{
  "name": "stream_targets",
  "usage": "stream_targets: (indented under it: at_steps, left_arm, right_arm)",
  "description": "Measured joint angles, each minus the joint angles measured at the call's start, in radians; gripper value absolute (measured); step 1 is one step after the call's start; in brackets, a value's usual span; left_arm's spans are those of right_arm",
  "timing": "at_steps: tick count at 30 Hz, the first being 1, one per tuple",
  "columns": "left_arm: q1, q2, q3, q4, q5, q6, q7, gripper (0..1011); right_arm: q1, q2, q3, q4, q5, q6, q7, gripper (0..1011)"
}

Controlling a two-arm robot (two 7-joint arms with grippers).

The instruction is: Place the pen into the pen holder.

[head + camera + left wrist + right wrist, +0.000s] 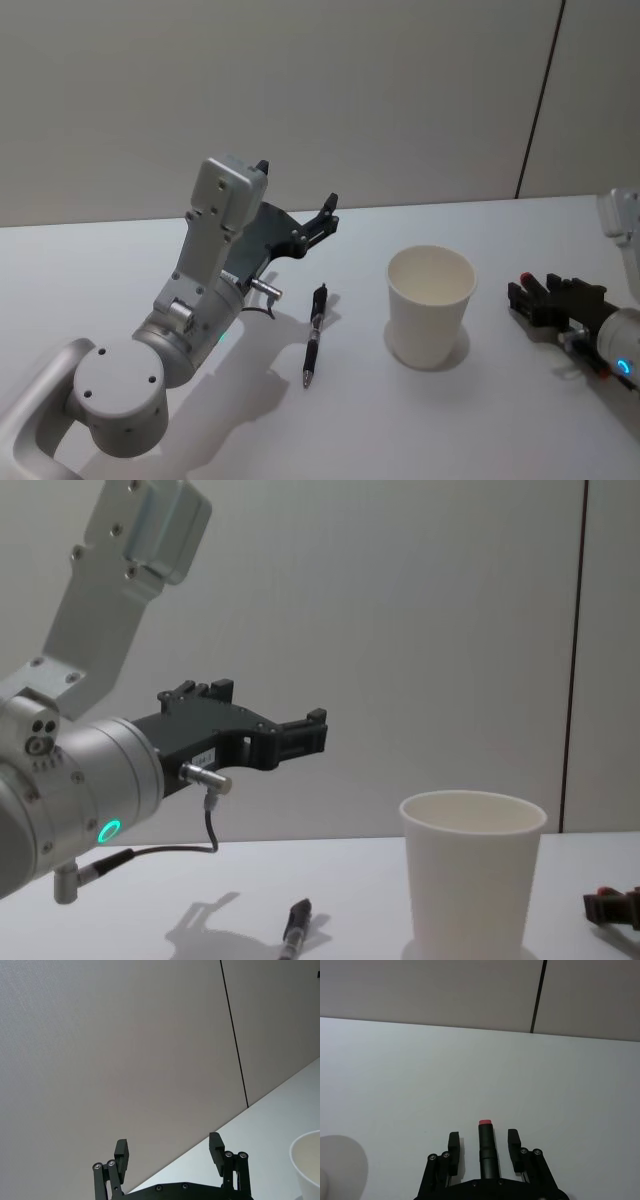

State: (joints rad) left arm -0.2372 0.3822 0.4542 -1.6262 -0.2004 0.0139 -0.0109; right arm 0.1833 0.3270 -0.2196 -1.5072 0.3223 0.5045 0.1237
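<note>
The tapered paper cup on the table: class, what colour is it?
The tapered paper cup is plain white, unpatterned; the head view shows it best.

Plain beige wall (300, 90) across the upper half, thin dark vertical seam (541, 100) at upper right, white tabletop (450, 420) lay below.

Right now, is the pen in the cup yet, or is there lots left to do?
Nothing is done yet. The pen lies flat on the table, beside the pen holder, which looks empty. In hand: the left gripper hovers open above the table near the pen, holding nothing. The right gripper sits low on the cup's other side. Left to do: grab the pen, lift it and drop it into the pen holder.
</note>
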Motion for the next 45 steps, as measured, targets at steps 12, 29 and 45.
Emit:
stream_targets:
  at_steps: [12,29,45]
  left_arm:
    - [0.0,0.0,0.0,0.0,0.0,0.0,0.0,1001]
    - [0.0,0.0,0.0,0.0,0.0,0.0,0.0,1001]
    - [0.0,0.0,0.0,0.0,0.0,0.0,0.0,1001]
  right_arm:
    - [0.0,0.0,0.0,0.0,0.0,0.0,0.0,508]
    - [0.0,0.0,0.0,0.002,0.0,0.0,0.001,399]
    - [0.0,0.0,0.0,0.002,0.0,0.0,0.0,292]
